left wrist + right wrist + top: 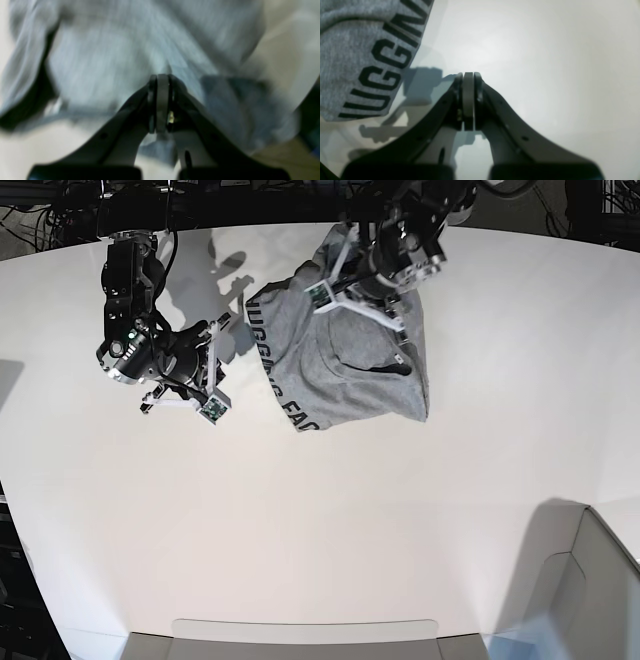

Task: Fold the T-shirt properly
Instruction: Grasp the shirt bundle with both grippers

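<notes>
The heather-grey T-shirt [350, 380] lies bunched at the back middle of the white table [300, 530], its black lettering along the left edge. My left gripper [355, 300] is over the shirt's upper part. In the blurred left wrist view the gripper [162, 76] has its jaws together with grey cloth [112, 62] all around and under them. My right gripper [215, 370] is left of the shirt, apart from it. In the right wrist view it [468, 75] is shut and empty above bare table, with the lettered shirt edge [350, 50] at the left.
A pale bin [580, 590] stands at the front right corner. A flat grey edge [300, 635] runs along the table's front. Dark cables and arm bases line the back edge. White table surface [545, 50] spreads to the right of my right gripper.
</notes>
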`<state>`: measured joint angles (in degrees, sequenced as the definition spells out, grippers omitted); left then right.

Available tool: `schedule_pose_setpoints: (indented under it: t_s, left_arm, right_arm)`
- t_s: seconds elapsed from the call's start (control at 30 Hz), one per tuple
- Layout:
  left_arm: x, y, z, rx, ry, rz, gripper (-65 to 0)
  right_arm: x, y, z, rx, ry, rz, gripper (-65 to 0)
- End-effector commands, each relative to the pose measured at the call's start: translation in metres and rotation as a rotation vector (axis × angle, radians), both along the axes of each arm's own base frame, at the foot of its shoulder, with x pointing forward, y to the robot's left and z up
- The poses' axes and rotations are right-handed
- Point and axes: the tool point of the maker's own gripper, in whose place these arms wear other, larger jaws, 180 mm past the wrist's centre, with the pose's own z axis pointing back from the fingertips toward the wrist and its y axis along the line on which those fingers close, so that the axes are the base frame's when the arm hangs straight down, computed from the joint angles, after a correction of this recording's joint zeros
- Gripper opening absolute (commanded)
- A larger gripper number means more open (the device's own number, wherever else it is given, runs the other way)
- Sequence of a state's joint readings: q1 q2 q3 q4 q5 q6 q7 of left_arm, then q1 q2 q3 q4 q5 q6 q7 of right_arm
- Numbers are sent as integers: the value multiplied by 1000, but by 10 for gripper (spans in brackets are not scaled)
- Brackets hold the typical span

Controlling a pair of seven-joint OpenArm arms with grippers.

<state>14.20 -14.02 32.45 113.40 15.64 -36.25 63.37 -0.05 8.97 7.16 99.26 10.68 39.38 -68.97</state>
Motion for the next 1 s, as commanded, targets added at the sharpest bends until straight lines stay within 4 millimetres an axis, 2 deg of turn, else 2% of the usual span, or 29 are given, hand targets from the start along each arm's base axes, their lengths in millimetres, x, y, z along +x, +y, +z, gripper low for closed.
schedule_pose_setpoints:
  t_s: [0.0,0.1,0.23,0.37,0.43,0.5,0.57,0.73,0.87,0.97]
  left_arm:
    - [6,10,6,23,-36,28,-650]
    - [5,33,0,98,-37,70,-650]
    - [0,51,-4,136,-25,114,-650]
    - [7,66,0,147,-42,164,-650]
    - [11,67,6,132,-61,179,-650]
    - [15,56,12,89,-89,158,-650]
    - [16,33,15,27,-96,135,-650]
    - [1,-14,16,-41,-75,26,-650]
    - [-9,-26,13,-52,-56,-19,-650]
    - [-16,-21,5,-24,-38,-48,-650]
  right_arm:
    - [10,2,13,15,-50,14,-650]
    - [11,2,14,15,-52,14,-650]
    - [12,3,14,19,-54,14,-650]
    - [11,5,14,25,-54,17,-650]
    - [11,5,14,25,-54,17,-650]
    - [12,6,15,23,-56,23,-650]
    - [18,7,19,26,-69,25,-650]
    - [32,6,20,30,-67,16,-650]
    - [38,23,19,17,-60,85,-650]
    - [42,43,16,5,-47,156,-650]
